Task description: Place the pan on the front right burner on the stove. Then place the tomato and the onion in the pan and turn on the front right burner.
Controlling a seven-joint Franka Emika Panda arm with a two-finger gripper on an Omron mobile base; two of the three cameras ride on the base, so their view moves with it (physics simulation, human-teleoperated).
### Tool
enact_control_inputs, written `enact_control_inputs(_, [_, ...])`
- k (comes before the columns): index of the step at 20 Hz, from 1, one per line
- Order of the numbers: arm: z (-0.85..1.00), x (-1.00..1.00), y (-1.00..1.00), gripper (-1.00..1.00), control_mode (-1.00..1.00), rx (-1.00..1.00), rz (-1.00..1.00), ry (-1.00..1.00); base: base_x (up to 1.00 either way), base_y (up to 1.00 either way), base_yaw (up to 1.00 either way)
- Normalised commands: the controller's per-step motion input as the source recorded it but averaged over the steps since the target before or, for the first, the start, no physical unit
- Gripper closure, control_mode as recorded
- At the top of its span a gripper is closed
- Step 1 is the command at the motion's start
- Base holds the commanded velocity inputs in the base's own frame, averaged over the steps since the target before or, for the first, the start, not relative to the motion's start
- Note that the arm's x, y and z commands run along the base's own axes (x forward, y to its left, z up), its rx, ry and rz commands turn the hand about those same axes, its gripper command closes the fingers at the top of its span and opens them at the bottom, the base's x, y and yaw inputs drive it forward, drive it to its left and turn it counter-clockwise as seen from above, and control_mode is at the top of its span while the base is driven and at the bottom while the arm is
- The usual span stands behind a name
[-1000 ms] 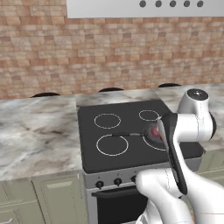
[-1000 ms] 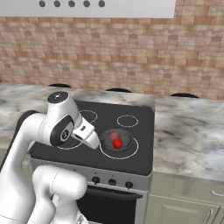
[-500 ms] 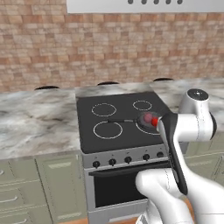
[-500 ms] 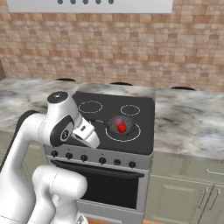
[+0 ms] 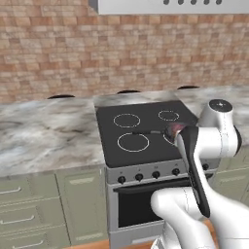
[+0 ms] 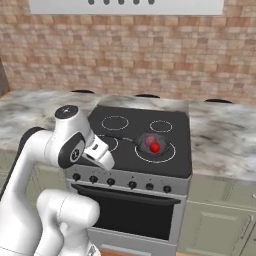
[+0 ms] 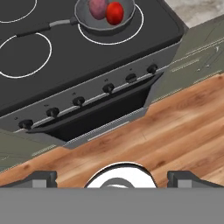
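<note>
The pan [image 7: 105, 17] sits on the front right burner [image 7: 111, 37] with the tomato [image 7: 114, 13] and onion [image 7: 99, 8] inside; only the knob [image 7: 152, 68] remains. The gripper [image 7: 111, 175] hangs empty, fingers apart, near the stove [image 7: 87, 65] front; it should approach the rightmost knob squarely before closing.

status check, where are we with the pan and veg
Jaws open, holding nothing. Pan on front right burner, tomato and onion inside. Knobs untouched, nothing blocking them.
</note>
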Motion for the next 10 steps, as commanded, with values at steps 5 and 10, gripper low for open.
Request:
enact_control_inputs(5, [0.0, 0.0, 0.0, -1.0, 1.0, 0.0, 0.0, 0.0, 0.0, 0.48, -0.02])
enact_control_inputs(10, [0.0, 0.0, 0.0, -1.0, 1.0, 0.0, 0.0, 0.0, 0.0, 0.34, 0.0])
